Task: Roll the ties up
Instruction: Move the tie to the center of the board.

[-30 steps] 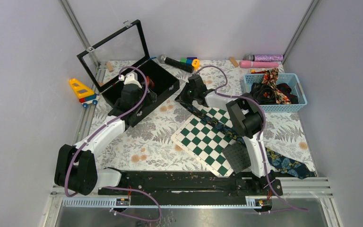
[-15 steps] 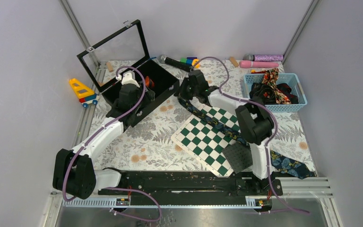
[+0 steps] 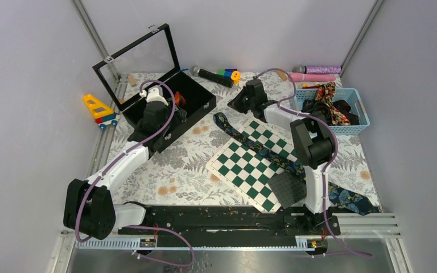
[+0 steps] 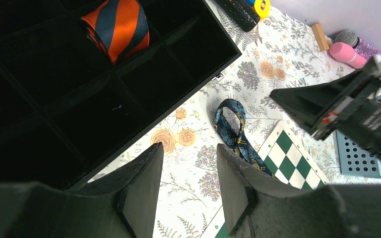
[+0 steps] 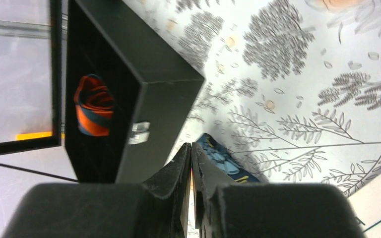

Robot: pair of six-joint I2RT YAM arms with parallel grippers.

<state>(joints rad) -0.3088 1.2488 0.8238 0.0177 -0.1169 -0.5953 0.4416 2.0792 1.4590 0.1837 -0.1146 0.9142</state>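
Right gripper (image 5: 191, 148) pressed together, empty, upper centre of top view, near the looped end of navy tie (image 3: 244, 138), which trails diagonally over chequered board (image 3: 242, 170). Left gripper (image 4: 187, 153) apart, empty, above black box (image 3: 196, 91). Best bet: reopen, pinch loop squarely, roll tight.
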